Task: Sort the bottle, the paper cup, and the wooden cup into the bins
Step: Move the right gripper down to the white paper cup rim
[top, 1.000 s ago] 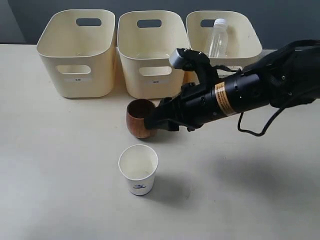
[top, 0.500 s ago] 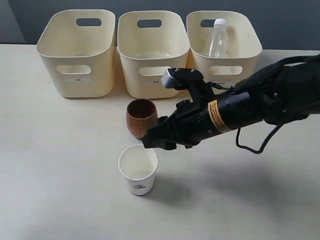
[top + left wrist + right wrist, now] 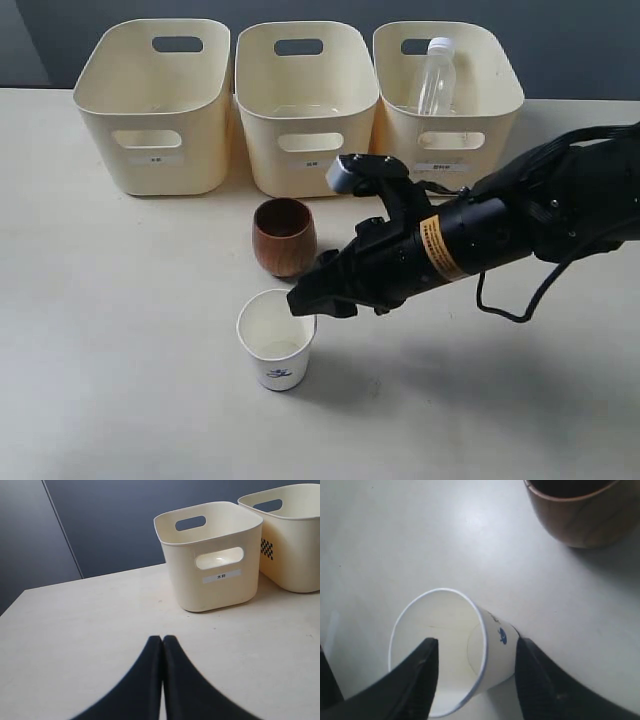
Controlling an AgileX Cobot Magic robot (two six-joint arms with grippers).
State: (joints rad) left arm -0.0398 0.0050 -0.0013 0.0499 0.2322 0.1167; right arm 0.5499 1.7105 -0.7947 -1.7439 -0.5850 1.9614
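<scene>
Where label (image 3: 221, 576) reads 木杯, cream bin (image 3: 186, 582)

1. Table (image 3: 110, 380): cream top, matte w/ mild sheen, a few tiny specks; fills most of ext. view.
2. Wall (image 3: 580, 40): behind table's far edge, dark blue-grey, plain.
3. Seam (image 3: 62, 530): thin slanted line in wall, rising from table's far edge; greyer panel (image 3: 25, 530) to one side. Poss. a room corner, hard to tell.
4. Light: even; soft-edged shadows on table top.
</scene>
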